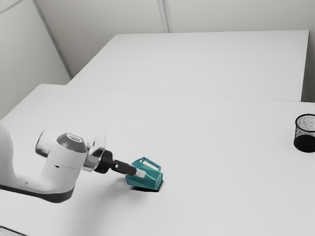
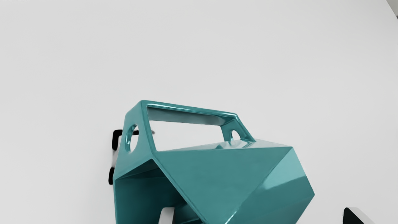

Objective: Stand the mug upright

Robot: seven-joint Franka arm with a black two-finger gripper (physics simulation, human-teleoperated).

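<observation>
The teal faceted mug [image 1: 145, 180] lies on its side on the table, its handle toward the far side in the exterior view. Over the mug's body is the gripper [image 1: 140, 173], reaching in from the exterior view's left. In the wrist view the mug [image 2: 217, 177] shows its dark open mouth and its handle. The gripper [image 2: 260, 215] is open, its fingers far apart: one tip overlaps the mouth, the other stands beyond the mug's closed end. Whether the first tip is inside the mouth or just in front of it, I cannot tell.
A black mesh cup [image 1: 305, 133] stands at the exterior view's right edge, well apart from the mug. The white table [image 1: 221, 147] extends around the mug, with another white surface [image 1: 197, 61] behind it. A dark-edged object [image 1: 11, 232] shows at the lower left corner.
</observation>
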